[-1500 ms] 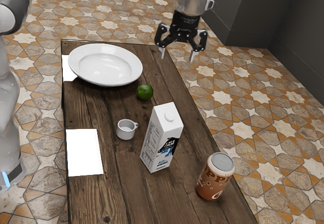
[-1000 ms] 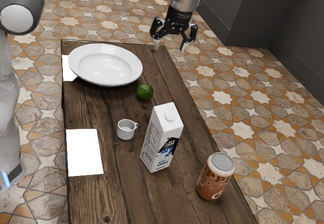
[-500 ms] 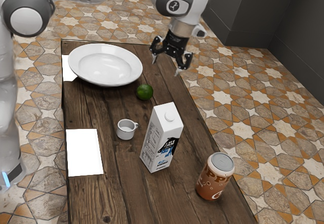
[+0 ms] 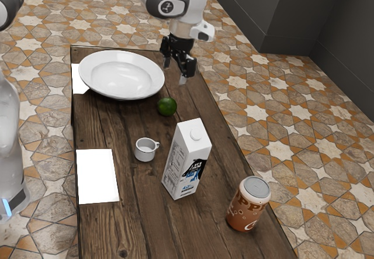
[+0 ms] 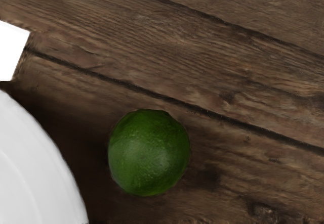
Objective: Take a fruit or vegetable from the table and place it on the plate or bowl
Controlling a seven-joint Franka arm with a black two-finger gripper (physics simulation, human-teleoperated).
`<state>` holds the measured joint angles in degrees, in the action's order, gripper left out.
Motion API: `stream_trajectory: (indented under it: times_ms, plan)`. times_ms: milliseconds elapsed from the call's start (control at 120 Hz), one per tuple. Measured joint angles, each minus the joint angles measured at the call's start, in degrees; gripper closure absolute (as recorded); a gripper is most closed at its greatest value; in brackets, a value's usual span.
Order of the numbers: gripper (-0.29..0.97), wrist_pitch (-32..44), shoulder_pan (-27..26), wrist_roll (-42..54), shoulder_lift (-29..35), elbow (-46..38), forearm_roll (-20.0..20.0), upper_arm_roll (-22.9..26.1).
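Lime [image 4: 168, 106] on the dark wooden table [image 4: 140, 224], held by nothing, just short of the claw [image 4: 175, 69] on the camera's side and lower than it.

From the exterior camera: arm reaching in from the upper left, wrist bent down, claw hanging over the table's far part, fingers spread apart and clamped on nothing. White plate [image 4: 93, 66] just beside the claw on the exterior view's left, its rim partly covering a white sheet [image 4: 76, 79]. Farther from the claw, past the lime: small white cup [image 4: 145, 149], upright milk carton [image 4: 187, 159], second white sheet [image 4: 96, 176] and, farthest off, orange drink can [image 4: 248, 203].

From the wrist camera, looking down: lime [image 5: 148, 152] nearly under the claw, resting on a plank of the table [image 5: 212, 52], close to the plate's curved rim [image 5: 30, 173] yet parted from it by a strip of shadowed wood. Corner of the white sheet [image 5: 10, 49] beside the plate. Gap between lime and plate plain here; spread of the fingers legible from the exterior camera.
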<state>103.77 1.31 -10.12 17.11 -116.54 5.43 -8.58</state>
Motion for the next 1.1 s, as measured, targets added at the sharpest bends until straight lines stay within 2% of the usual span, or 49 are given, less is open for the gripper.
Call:
stream_trajectory:
  times_ms: [67,150,242,367,658,1100]
  plan:
    - [0.00,2.0,-0.9,4.4,2.6,-3.6,0.7,-0.2]
    - [0.00,5.2,-1.3,9.5,-1.2,-4.5,1.2,-0.3]
    - [0.00,8.8,0.7,15.0,-6.2,-3.8,1.5,-0.3]
    - [0.00,11.9,1.4,21.8,-8.4,-3.4,1.7,-0.3]
    - [0.00,14.7,2.0,34.8,-4.4,-9.6,0.2,-1.5]
    - [0.00,17.0,0.5,47.0,-4.9,-12.0,-0.1,-1.8]
